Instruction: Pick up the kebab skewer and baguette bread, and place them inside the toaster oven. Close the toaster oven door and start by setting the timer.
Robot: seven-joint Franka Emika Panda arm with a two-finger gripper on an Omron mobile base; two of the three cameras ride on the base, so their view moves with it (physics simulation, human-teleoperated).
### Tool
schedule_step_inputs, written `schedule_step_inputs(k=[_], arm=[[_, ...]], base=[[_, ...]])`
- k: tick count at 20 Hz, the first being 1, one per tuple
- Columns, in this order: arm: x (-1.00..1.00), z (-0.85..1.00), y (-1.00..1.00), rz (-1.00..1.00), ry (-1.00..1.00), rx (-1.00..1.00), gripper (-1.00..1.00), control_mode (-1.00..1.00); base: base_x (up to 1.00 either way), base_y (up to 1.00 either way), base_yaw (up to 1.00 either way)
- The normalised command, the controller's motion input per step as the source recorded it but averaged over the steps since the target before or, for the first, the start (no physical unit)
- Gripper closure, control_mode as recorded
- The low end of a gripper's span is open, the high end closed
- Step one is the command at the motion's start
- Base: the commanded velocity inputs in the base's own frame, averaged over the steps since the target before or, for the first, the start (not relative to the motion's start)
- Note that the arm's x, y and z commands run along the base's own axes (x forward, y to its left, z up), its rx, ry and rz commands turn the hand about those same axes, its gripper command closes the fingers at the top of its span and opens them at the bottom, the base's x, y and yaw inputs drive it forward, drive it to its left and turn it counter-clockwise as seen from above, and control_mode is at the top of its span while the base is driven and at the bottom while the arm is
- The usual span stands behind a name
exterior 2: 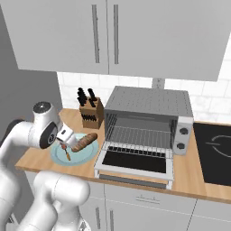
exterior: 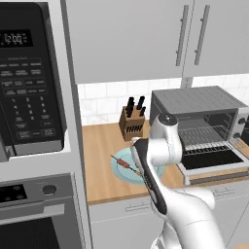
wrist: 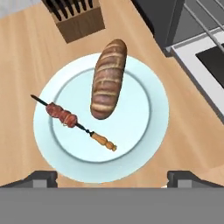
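A pale blue plate (wrist: 131, 127) on the wooden counter holds the kebab skewer (wrist: 70, 119) and the baguette bread (wrist: 108, 81) side by side. My gripper (wrist: 112, 178) hovers over the plate, open, with nothing between its fingers. From the right base view, the hand (exterior 2: 63, 140) hangs just above the skewer (exterior 2: 66, 153), with the baguette (exterior 2: 84, 142) to its right. The grey toaster oven (exterior 2: 149, 101) stands right of the plate. The toaster oven door (exterior 2: 135, 163) is dropped flat open and the wire rack shows inside. From the left, the skewer (exterior: 125, 164) peeks out beside my arm.
A wooden knife block (exterior 2: 90, 113) stands behind the plate against the tiled wall. A black microwave (exterior: 29, 78) sits in the tall cabinet to the left. A dark cooktop (exterior 2: 216, 153) lies right of the toaster oven. Upper cabinets hang overhead.
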Motion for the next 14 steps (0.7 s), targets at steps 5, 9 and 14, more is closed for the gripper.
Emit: schedule_step_inputs(k=[5, 9, 14], arm=[[0.66, -0.10, 0.18, -0.19, 0.18, 0.00, -1.00, -1.00], [0.37, 0.00, -0.02, -0.13, 0.19, 0.00, -1.00, -1.00], [0.09, -0.15, -0.10, -0.07, 0.15, 0.00, -1.00, -1.00]], base=[[0.00, 0.00, 0.00], [0.00, 0.00, 0.00], [0.00, 0.00, 0.00]])
